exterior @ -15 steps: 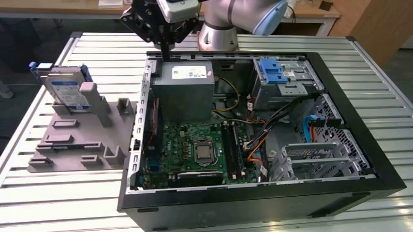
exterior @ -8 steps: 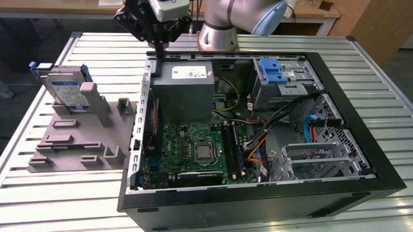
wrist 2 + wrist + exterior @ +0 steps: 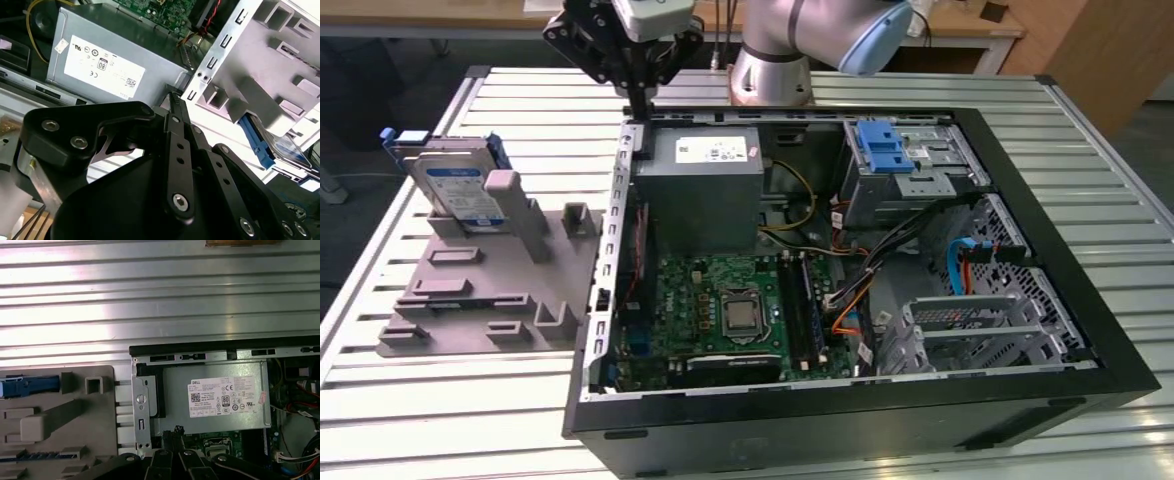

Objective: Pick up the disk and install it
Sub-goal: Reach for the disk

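Above the computer case (image 3: 854,432), claw (image 3: 638,100) pressed together, empty, exterior view shows disk (image 3: 458,190) upright in stand (image 3: 467,292)

Slatted metal tabletop (image 3: 480,400), glare bright along its ribs, pale desk edge (image 3: 974,35) behind, brown wood panel (image 3: 1107,60) at the exterior view's right, dark floor (image 3: 360,95) at its left

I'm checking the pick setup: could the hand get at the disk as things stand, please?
Probably yes: the disk stands on edge in the grey fixture outside the computer case, its top edge uncovered, nothing between it and the hand.
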Robot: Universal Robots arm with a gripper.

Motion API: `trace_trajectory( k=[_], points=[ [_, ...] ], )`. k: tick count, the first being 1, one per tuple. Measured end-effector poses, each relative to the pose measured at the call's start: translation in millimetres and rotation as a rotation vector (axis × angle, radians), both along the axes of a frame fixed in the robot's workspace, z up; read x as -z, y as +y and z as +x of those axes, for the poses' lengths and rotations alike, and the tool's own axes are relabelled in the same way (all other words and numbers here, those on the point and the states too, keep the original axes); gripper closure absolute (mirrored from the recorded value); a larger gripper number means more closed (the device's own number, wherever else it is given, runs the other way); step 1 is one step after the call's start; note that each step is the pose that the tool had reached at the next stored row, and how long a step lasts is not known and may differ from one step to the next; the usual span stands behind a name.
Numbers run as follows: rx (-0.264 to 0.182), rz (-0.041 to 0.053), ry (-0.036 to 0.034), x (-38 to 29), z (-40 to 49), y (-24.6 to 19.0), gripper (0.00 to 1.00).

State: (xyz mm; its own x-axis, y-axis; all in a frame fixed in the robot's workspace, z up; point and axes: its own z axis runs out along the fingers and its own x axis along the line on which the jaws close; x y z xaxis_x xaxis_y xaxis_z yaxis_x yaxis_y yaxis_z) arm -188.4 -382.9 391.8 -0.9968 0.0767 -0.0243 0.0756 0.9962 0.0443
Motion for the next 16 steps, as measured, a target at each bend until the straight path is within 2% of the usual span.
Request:
trace_trajectory(
  k=[10, 16],
  points=[
    [0.0, 0.0, -0.0001, 0.6, -10.4, 4.7, 0.89],
    [0.0, -0.0001, 0.0001, 0.9, -20.1, 9.5, 0.89]
  ],
)
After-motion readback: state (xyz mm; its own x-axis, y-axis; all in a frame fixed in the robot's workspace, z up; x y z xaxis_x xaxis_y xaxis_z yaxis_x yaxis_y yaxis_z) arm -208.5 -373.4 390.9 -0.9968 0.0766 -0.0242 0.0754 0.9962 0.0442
